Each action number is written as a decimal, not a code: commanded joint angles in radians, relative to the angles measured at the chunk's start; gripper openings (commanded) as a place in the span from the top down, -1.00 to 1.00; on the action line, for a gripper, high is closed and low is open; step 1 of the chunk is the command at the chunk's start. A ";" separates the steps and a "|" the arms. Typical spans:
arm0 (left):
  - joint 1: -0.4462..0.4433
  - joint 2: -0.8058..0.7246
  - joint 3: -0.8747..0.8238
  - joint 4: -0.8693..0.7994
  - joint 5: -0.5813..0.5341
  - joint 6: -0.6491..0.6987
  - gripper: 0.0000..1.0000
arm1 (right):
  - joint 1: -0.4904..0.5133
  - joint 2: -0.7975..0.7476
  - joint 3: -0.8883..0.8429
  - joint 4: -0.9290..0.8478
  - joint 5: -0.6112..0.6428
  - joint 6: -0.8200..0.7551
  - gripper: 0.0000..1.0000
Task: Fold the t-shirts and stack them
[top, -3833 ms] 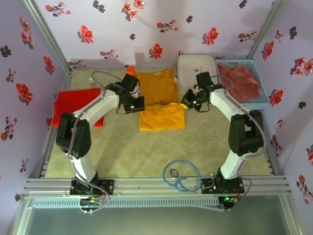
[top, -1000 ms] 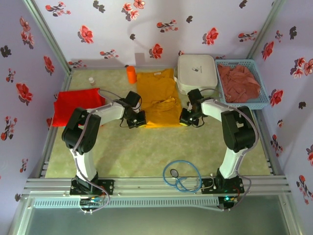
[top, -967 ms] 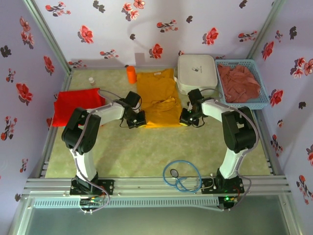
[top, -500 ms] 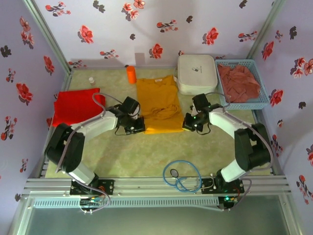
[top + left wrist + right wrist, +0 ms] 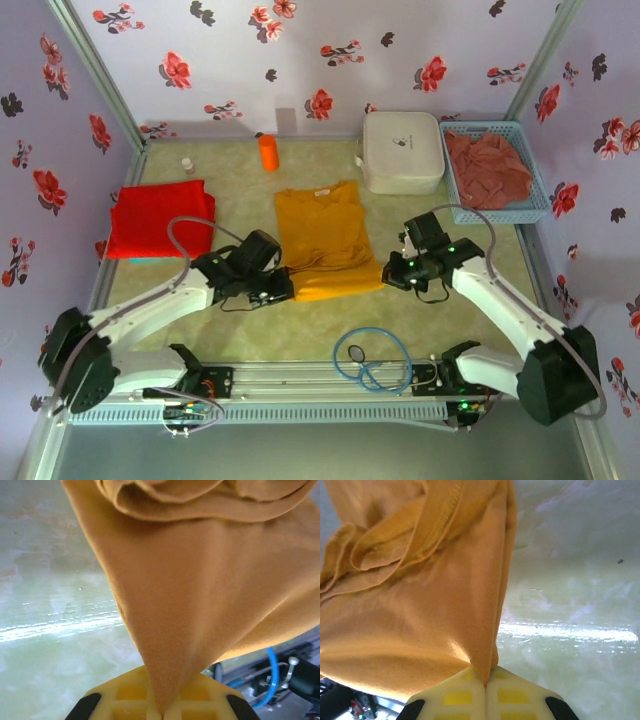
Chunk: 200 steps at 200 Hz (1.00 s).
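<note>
Neck tag on the yellow shirt (image 5: 322,235) is too small to read, same w/ the mark on the white case (image 5: 403,150). Its near corners are pinched tight by the left gripper (image 5: 272,290) and right gripper (image 5: 393,275). Vs half a sec ago it's dragged closer to the bases. The red shirt (image 5: 160,217) is flat at left, the pink shirt (image 5: 490,165) in the blue basket (image 5: 538,195).

My left arm (image 5: 150,308) and right arm (image 5: 500,300): white shells, black joints. Thin grey cables (image 5: 170,235) loop off both. Green lights (image 5: 431,258) glow at my right wrist. Up close, my finger pads (image 5: 131,696) are pale yellow, waffle-gridded, black-cornered.
</note>
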 commanded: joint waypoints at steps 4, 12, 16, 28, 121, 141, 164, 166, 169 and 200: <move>-0.002 -0.055 0.074 -0.157 -0.055 -0.059 1.00 | 0.004 -0.047 0.108 -0.105 0.058 0.036 1.00; -0.001 -0.054 0.098 -0.185 -0.058 -0.058 1.00 | 0.004 -0.043 0.135 -0.105 0.061 0.038 1.00; -0.001 -0.050 0.109 -0.193 -0.059 -0.056 1.00 | 0.003 -0.041 0.145 -0.104 0.061 0.037 1.00; 0.005 -0.033 0.146 -0.220 -0.061 -0.039 1.00 | 0.003 -0.020 0.183 -0.099 0.063 0.034 1.00; 0.110 0.070 0.290 -0.247 -0.005 0.082 1.00 | 0.001 0.143 0.382 -0.088 0.029 0.025 1.00; 0.137 0.085 0.293 -0.231 0.016 0.096 1.00 | -0.002 0.152 0.393 -0.079 0.031 0.032 1.00; 0.172 0.103 0.304 -0.223 0.043 0.112 1.00 | -0.016 0.166 0.409 -0.068 0.027 0.044 1.00; 0.175 0.105 0.305 -0.223 0.044 0.114 1.00 | -0.017 0.167 0.410 -0.065 0.027 0.044 1.00; 0.179 0.108 0.308 -0.222 0.047 0.116 1.00 | -0.022 0.169 0.409 -0.061 0.023 0.048 1.00; 0.226 0.155 0.349 -0.217 0.084 0.153 1.00 | -0.073 0.203 0.397 0.016 -0.038 0.085 1.00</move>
